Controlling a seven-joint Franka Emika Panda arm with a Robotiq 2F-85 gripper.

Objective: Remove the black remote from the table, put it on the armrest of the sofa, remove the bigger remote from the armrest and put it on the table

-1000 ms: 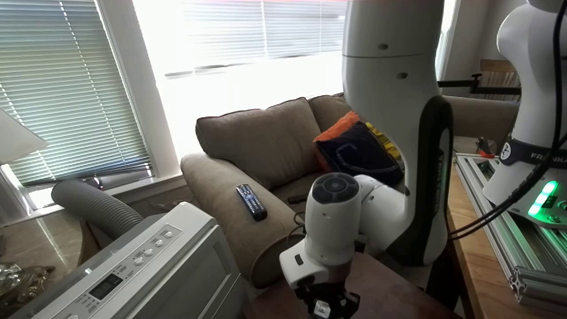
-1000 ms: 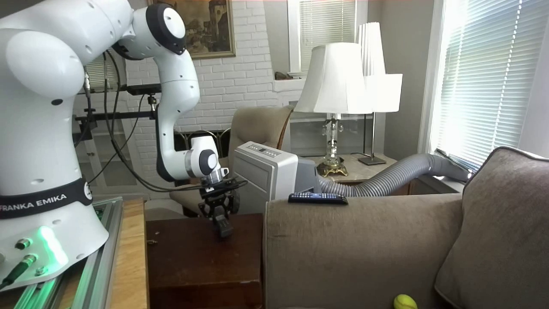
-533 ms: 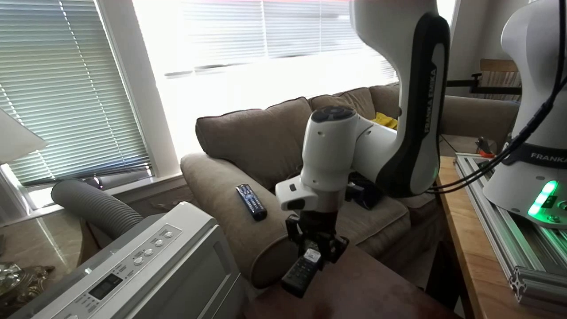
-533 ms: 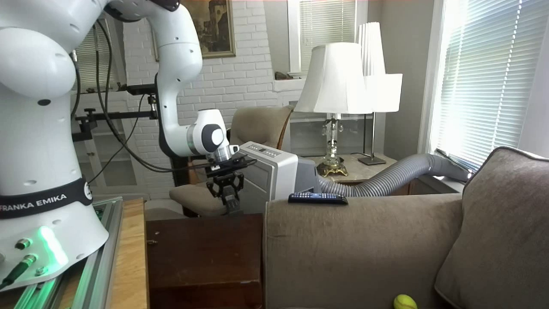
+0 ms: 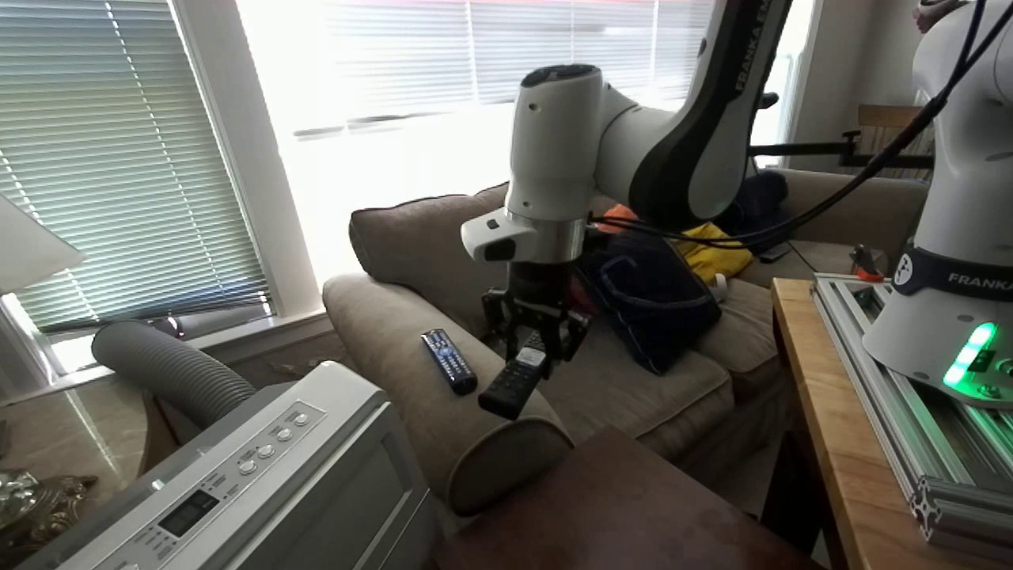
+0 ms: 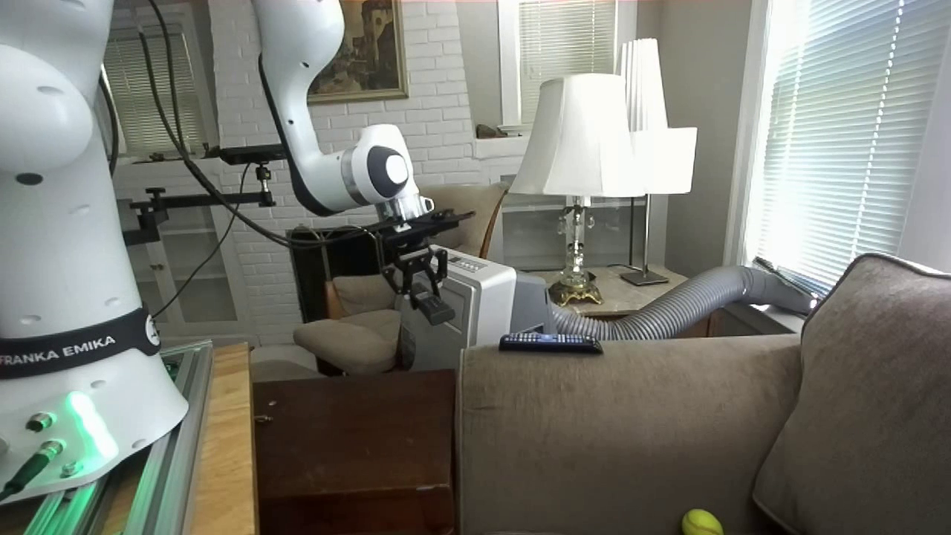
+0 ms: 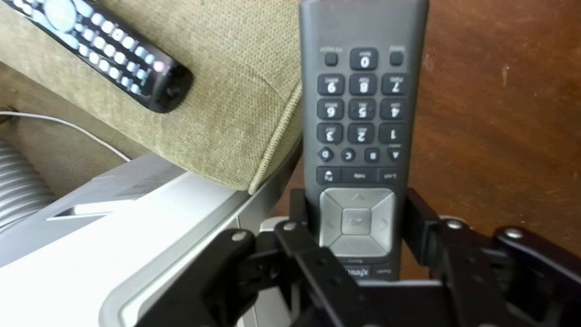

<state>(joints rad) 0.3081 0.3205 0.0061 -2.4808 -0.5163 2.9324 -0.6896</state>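
In the wrist view, the held remote (image 7: 362,109) lies in the gripper (image 7: 355,218), with the table (image 7: 499,136) at three o'clock and the AC (image 7: 136,245) at eight. In an exterior view, from that remote, the bigger remote (image 5: 449,362) lies on the armrest (image 5: 388,332) at nine o'clock, near, the pillow (image 5: 649,305) on the sofa (image 5: 681,396) at two, and the bench (image 5: 847,419) at three. In an exterior view, a lamp (image 6: 572,141) stands on the side table (image 6: 613,301) at twelve o'clock from the bigger remote.

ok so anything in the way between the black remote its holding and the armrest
Nothing visible stands between the black Xfinity remote in the gripper and the sofa armrest, though the bigger remote takes up part of its top.
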